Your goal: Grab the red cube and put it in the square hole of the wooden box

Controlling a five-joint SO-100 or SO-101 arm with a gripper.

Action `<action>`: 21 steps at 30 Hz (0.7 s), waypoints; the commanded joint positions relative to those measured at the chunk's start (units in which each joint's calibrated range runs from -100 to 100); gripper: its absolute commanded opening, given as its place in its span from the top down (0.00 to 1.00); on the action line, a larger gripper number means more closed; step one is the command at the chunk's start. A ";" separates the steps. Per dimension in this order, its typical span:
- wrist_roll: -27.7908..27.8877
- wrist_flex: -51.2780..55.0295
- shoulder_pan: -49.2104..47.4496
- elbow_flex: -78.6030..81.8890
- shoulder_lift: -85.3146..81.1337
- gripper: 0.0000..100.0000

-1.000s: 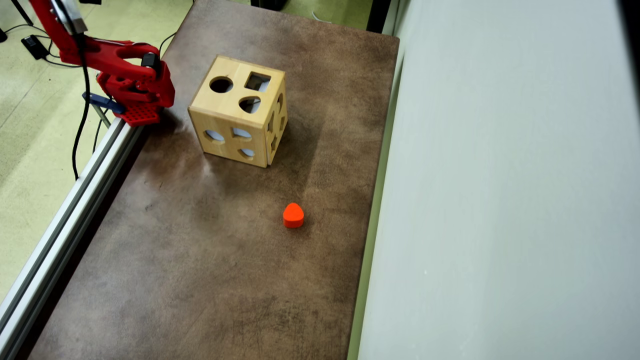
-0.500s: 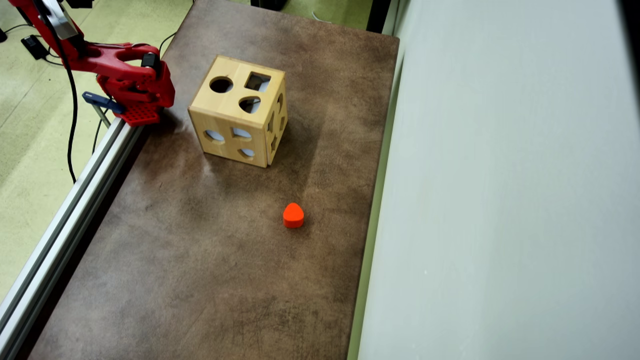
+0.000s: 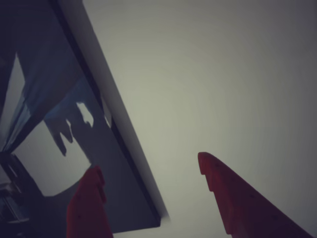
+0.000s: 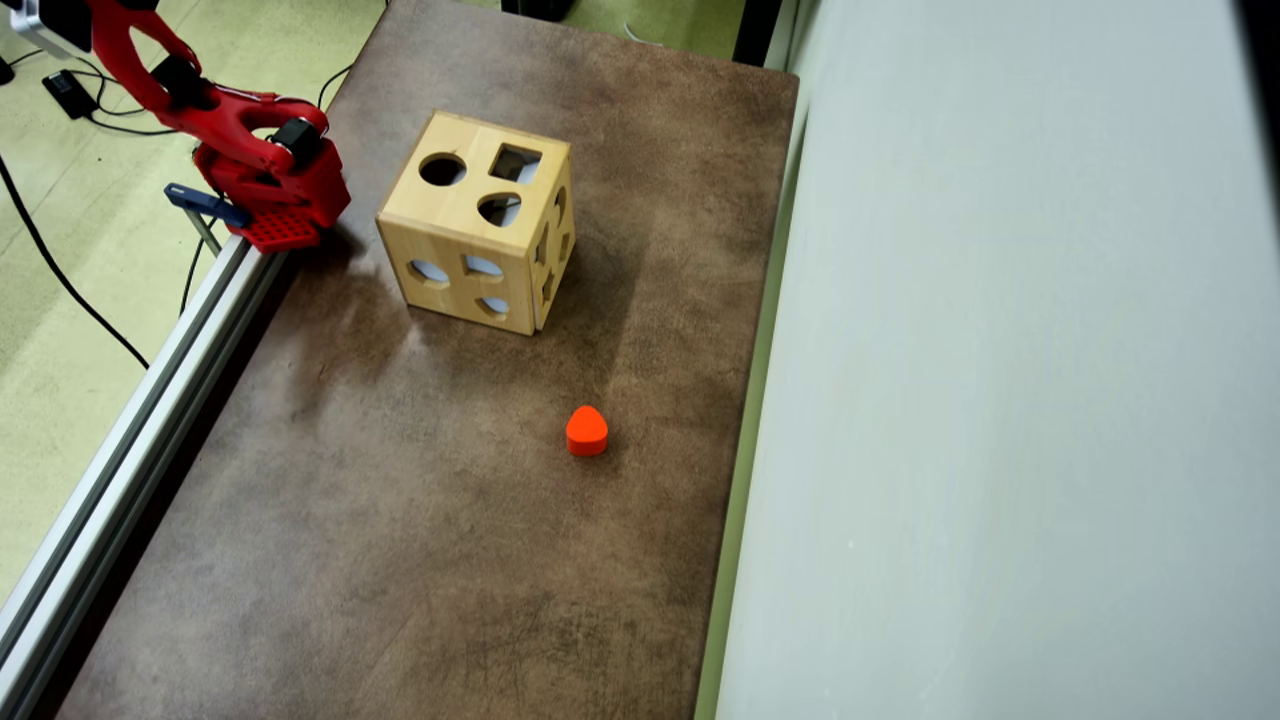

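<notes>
The wooden box stands on the brown table in the overhead view, its top face carrying a round, a teardrop and the square hole. The red cube is out of view in both views. An orange-red rounded block lies on the table, well in front of the box. Only my red arm's base and lower links show at the top left. In the wrist view my gripper is open with nothing between its red fingers, aimed at a pale wall and a dark panel edge.
A brown table top runs between an aluminium rail on the left and a pale grey wall on the right. Black cables trail over the green floor beside the rail.
The arm's upper links have swung back toward the top-left corner of the overhead view. The box and the orange-red block have not moved.
</notes>
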 commanded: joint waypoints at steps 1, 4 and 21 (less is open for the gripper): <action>0.49 -0.07 -0.28 4.44 -2.18 0.70; 0.93 -0.15 -0.28 8.55 -5.24 0.70; 6.15 -0.15 -3.40 18.04 -6.94 0.70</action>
